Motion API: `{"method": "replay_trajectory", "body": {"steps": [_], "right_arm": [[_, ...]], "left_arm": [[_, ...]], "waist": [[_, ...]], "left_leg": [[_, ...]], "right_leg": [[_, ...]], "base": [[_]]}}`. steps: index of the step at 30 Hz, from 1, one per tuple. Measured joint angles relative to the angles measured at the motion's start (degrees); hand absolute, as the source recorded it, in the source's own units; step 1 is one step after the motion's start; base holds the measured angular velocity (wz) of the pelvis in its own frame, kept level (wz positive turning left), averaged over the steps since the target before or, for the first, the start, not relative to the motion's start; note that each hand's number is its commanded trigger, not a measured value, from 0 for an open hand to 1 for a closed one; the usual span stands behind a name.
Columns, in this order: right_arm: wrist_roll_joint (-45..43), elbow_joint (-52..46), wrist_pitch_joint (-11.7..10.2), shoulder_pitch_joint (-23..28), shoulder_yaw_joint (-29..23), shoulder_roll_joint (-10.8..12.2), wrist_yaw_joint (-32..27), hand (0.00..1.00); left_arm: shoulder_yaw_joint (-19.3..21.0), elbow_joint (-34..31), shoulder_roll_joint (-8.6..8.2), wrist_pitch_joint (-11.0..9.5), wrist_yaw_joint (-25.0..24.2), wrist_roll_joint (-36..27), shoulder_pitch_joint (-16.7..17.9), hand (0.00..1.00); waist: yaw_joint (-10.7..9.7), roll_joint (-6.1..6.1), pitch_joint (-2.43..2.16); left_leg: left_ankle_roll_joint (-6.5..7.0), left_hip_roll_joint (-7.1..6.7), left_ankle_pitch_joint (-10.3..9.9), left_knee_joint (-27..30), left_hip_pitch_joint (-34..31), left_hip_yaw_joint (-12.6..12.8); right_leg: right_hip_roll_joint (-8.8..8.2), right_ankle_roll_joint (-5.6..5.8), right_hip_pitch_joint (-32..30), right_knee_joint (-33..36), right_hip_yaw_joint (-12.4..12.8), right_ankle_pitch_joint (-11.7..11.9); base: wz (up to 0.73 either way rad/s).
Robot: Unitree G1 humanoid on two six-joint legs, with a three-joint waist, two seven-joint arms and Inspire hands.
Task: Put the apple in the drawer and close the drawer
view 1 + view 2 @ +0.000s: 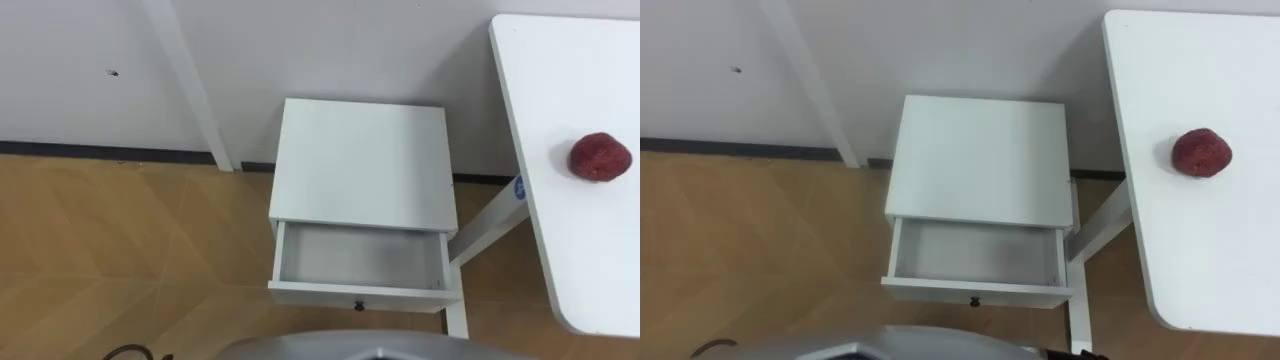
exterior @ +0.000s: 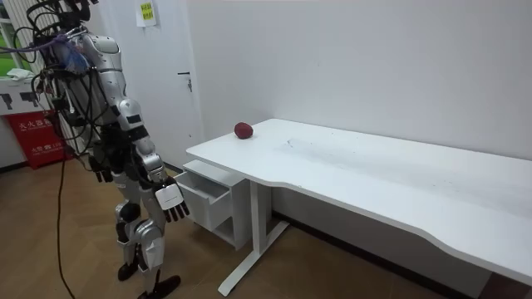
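"On the worktop (image 1: 585,260), off to the robot's right, is that the apple (image 1: 600,157)?"

"Yes. It lies alone, a little in from the worktop's left edge and toward the corner by the wall. Nothing touches it."

"And the hands?"

"In the room view both hang low by the robot's sides. The right hand (image 2: 170,202) has its fingers loose and holds nothing. The left hand (image 2: 101,173) dangles empty as well, on the side away from the worktop."

"So which one should go?"

"The right, I'd say. The apple lies above it and further right, while the left would have to cross the body. The apple is roundish with hardly any long axis, so the angle of approach should matter little. The reach looks long, and a step toward the worktop may be needed."

"Where does it end up?"

"In the drawer (image 1: 360,258), which is pulled out of the white cabinet (image 1: 360,160) straight ahead. It is empty, with its knob (image 1: 359,305) facing the robot. It sits lower than the worktop and to its left."

"Anything in the way?"

"The worktop's white leg (image 1: 487,228) slants just beside the drawer's right front corner. The carry probably has to go out over the left edge, then down, clear of that leg."
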Motion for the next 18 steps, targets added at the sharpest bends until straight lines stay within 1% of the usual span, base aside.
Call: {"method": "replay_trajectory", "body": {"steps": [4,11,13,17,18], "right_arm": [[0.08,0.0,0.0,0.01,0.0,0.01,-0.45,0.0],[1.16,-0.06,0.02,0.16,-0.2,0.01,-1.44,0.0],[3.61,-0.06,0.21,0.21,-1.68,0.14,-2.15,0.0],[9.29,-0.16,0.19,1.24,-4.8,0.67,-4.52,0.0],[13.32,-0.03,0.2,1.29,-6.53,0.69,-5.21,0.0]], "left_arm": [[0.0,0.0,-0.02,0.05,0.0,0.14,0.1,0.0],[0.11,-0.05,-0.03,0.22,-0.01,0.15,0.27,0.0],[0.64,-0.05,-0.11,0.92,0.0,0.06,0.32,0.0],[1.79,-0.02,-0.26,1.12,0.02,0.03,-0.04,0.0],[2.22,-0.02,-0.25,1.08,0.04,-0.78,0.02,0.0]], "waist": [[-0.06,0.28,-0.15],[-0.17,0.33,-0.08],[-0.3,0.45,-0.07],[-0.48,0.65,-0.15],[-0.79,0.73,-0.15]], "left_leg": [[-0.01,0.0,0.01,-0.01,-0.02,0.0],[-0.01,0.0,0.01,0.02,-0.03,0.2],[-0.01,0.01,0.01,0.01,-0.03,0.26],[-0.02,0.03,0.02,-0.06,0.09,0.37],[-0.02,0.02,0.02,-0.06,0.09,0.36]], "right_leg": [[0.01,0.0,0.08,0.0,0.01,0.0],[0.02,0.0,0.0,0.0,0.06,0.0],[0.02,0.01,-0.01,-0.01,-0.15,-0.01],[0.02,0.02,0.01,-0.06,-0.07,-0.01],[0.03,0.02,0.0,-0.04,0.06,-0.01]], "base": [[0.0],[0.0],[0.0],[0.0],[0.0]]}}
